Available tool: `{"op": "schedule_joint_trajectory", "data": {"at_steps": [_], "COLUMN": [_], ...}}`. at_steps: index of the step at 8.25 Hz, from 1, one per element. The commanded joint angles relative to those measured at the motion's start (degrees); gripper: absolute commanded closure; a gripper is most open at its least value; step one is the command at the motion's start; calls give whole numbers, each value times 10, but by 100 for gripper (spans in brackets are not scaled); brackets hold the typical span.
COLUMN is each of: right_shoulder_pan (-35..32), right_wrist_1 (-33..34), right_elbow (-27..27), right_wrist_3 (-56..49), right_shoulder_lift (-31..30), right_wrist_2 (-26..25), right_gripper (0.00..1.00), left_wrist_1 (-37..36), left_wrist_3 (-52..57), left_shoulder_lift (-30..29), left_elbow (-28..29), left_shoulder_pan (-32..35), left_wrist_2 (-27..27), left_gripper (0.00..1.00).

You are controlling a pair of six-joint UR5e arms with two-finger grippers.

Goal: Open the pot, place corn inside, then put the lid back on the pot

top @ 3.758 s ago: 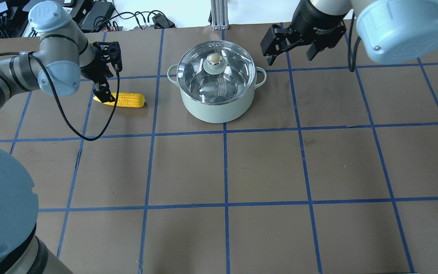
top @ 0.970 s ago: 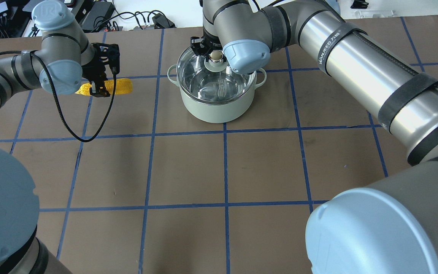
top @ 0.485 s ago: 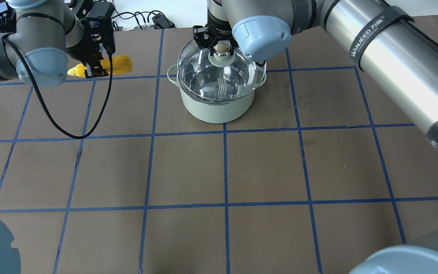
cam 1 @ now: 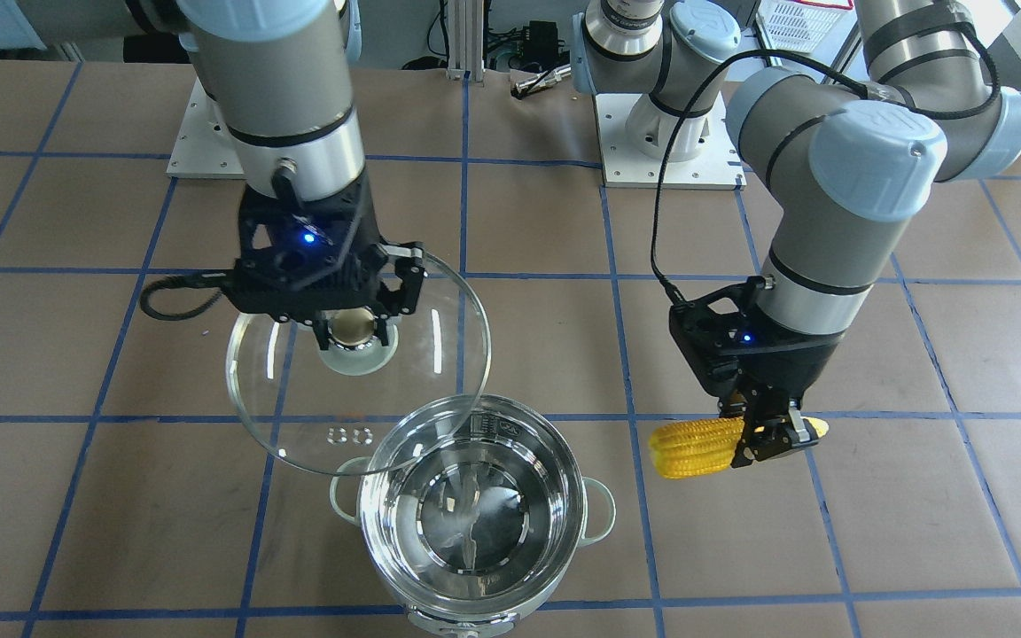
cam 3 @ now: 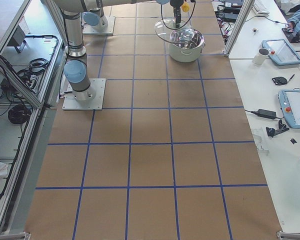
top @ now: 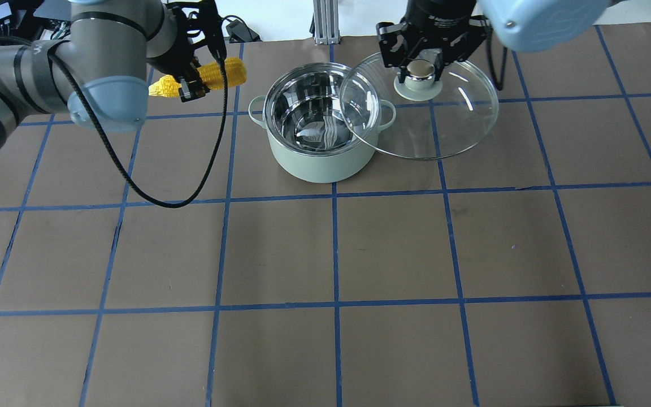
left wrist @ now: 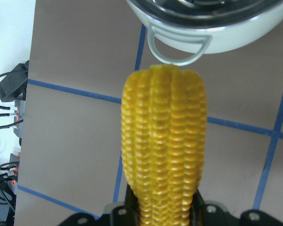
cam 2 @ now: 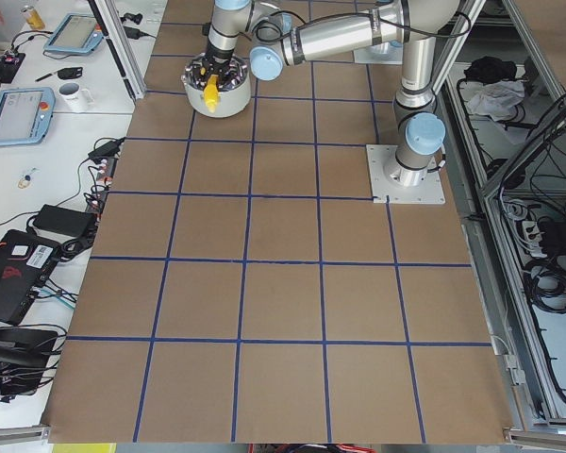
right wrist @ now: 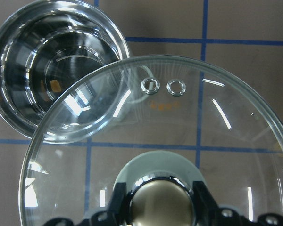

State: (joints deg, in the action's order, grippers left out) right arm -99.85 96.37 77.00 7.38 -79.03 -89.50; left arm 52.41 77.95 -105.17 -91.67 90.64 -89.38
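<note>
With right tool (top: 421, 72) pinched knob of round clear glass lid (top: 455, 127), aloft, overlapping open mint-green steel pot (top: 320, 164). With left tool (top: 189, 89) clamped bright yellow corn cob (top: 229, 70) aloft beside pot; grip spot toward its narrow end.

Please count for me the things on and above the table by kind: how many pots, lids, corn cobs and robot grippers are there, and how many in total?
Pot: 1
Lid: 1
Corn cob: 1
Grippers: 2, the left gripper shut on the corn cob, the right gripper shut on the lid's knob
Total: 5
</note>
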Motion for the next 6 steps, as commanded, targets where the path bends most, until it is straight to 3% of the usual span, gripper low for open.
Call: {"op": "schedule_joint_trajectory", "data": {"at_steps": [1,2,6], "right_shoulder_pan": [45,45,46], "right_wrist_1": [-78,-81,-82], "right_elbow": [37,52,61], "right_wrist_3": [-66,-64,-64], "right_shoulder_lift": [-79,-94,-103], "right_wrist_2": [-7,-7,-5], "right_gripper": [48,48,48], "left_wrist_1": [-84,-92,-243], "left_wrist_3": [-46,-46,-17], "left_shoulder_lift": [-16,-26,-120], "left_elbow": [-1,1,4], "left_shoulder_pan": [76,96,160], "left_wrist_2": [1,1,3], "left_gripper": [100,100,100]}}
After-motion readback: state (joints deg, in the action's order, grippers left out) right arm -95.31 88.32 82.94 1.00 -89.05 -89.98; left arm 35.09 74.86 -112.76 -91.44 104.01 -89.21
